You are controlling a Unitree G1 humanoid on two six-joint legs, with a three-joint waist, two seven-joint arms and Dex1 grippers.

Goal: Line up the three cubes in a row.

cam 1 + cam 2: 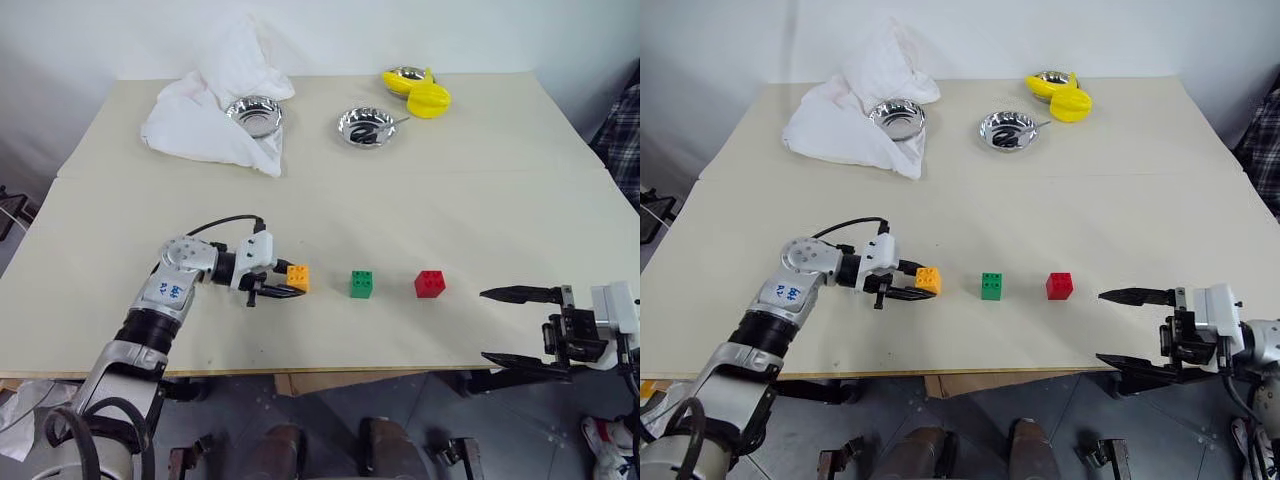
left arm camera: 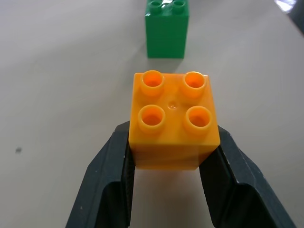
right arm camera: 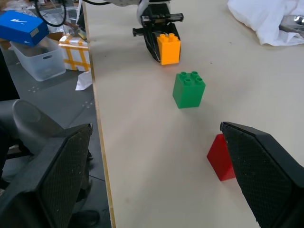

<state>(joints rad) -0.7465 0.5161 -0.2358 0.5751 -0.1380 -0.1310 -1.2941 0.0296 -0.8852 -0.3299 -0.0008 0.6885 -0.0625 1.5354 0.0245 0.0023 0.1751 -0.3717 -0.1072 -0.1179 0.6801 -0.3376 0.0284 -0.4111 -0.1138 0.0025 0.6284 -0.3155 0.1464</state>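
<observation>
The three cubes stand in a rough line near the table's front edge. My left gripper [image 1: 288, 287] is shut on the orange cube [image 1: 298, 277], its black fingers [image 2: 108, 183] pressing two opposite sides. I cannot tell whether this cube rests on the table. The green cube [image 1: 361, 284] sits a short gap to its right, and the red cube [image 1: 430, 284] a similar gap further right. My right gripper [image 1: 483, 326] hangs open at the table's front right edge, to the right of the red cube [image 3: 219, 164], with nothing between its fingers.
At the back of the table [image 1: 420, 210] a white cloth [image 1: 200, 115] lies under one steel bowl [image 1: 255, 115]. A second bowl [image 1: 366, 127] sits mid-back, and a third [image 1: 403, 76] holds a yellow object [image 1: 428, 97]. A blue box [image 3: 21, 27] sits on a bin beside the table.
</observation>
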